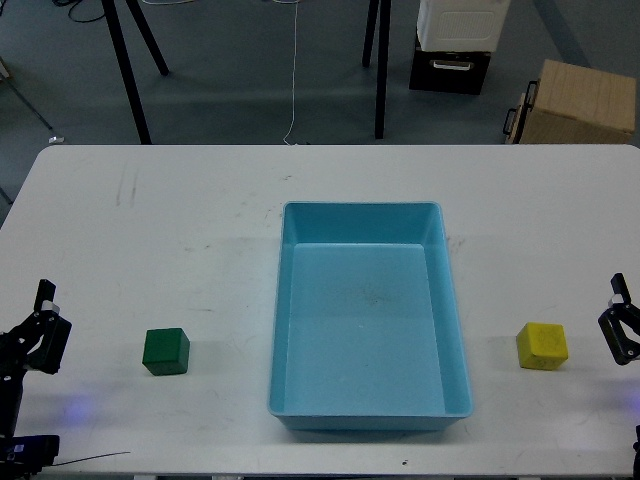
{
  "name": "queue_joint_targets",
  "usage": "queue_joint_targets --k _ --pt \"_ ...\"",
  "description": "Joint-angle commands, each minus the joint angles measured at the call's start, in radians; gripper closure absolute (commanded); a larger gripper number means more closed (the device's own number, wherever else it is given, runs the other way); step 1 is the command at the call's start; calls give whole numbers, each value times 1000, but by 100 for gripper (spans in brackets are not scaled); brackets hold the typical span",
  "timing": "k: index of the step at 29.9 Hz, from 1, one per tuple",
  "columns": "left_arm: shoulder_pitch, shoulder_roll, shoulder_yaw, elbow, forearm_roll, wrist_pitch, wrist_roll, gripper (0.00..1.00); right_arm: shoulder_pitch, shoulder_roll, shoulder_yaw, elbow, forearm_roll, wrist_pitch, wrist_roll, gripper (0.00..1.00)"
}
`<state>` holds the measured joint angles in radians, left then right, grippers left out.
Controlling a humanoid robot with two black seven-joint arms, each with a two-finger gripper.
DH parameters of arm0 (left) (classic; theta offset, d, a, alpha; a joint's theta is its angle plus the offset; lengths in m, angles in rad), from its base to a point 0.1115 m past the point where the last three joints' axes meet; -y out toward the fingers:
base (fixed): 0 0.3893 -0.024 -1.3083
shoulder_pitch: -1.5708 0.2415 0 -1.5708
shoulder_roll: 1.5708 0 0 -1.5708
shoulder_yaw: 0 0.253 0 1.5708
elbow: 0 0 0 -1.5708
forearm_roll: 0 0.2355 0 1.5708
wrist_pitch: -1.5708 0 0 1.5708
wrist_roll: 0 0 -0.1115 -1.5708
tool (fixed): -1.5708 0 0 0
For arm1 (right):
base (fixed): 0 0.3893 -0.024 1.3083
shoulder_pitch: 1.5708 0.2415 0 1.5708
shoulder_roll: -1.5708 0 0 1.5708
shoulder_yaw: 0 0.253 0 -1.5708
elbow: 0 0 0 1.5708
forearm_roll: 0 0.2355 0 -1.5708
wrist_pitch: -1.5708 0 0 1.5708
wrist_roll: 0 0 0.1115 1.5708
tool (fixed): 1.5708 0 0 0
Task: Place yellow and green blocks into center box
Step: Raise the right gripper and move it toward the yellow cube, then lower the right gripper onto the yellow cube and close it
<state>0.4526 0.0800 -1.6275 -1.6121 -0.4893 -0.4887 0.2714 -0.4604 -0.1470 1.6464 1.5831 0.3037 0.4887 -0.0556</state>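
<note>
The dark green block [166, 351] sits on the white table left of the light blue center box [452, 300], whose flat bottom holds nothing. Right of the box rests the yellow block [542, 346]. My left gripper [50, 325] stands at the left edge, well left of the green block, its two fingers apart and holding nothing. At the right edge my right gripper [618, 322] is just right of the yellow block, also open and apart from it.
The white table [180, 230] runs to its far edge at the top. Beyond it on the floor stand black tripod legs [130, 70], a black and white case [455, 45] and a tan box [580, 102].
</note>
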Motion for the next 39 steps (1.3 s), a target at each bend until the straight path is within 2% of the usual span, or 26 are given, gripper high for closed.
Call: queue_joint_targets --k 1,6,10,12,15,21,24,29,33,39 --pt "-3 1 0 0 1 0 0 0 0 1 -2 3 0 -4 -1 0" --pt "-5 3 1 1 1 0 0 0 25 -60 -1 3 -70 -67 -3 0" --pt "-9 3 1 3 1 0 2 0 150 -274 -23 -6 -295 -192 -13 0" --pt "-12 1 3 4 1 0 2 0 210 -366 -62 -11 -374 -222 -21 0" --pt "-32 0 3 4 1 0 3 0 311 -511 -152 -35 -480 -236 -70 0" --pt "-72 0 6 21 3 0 5 0 586 -698 -428 -100 -751 -222 -213 0" --pt "-84 0 31 34 3 0 5 0 768 -730 -600 -144 -836 -191 -257 0" --pt "-84 -6 43 35 20 0 3 0 1077 -735 -902 -222 -966 -21 -306 0" --pt "-83 -8 43 35 28 0 3 0 1097 -787 -933 -219 -1011 0 -320 0" --pt "-83 -9 58 37 28 0 3 0 1089 -809 -1053 -204 -1254 0 -325 0"
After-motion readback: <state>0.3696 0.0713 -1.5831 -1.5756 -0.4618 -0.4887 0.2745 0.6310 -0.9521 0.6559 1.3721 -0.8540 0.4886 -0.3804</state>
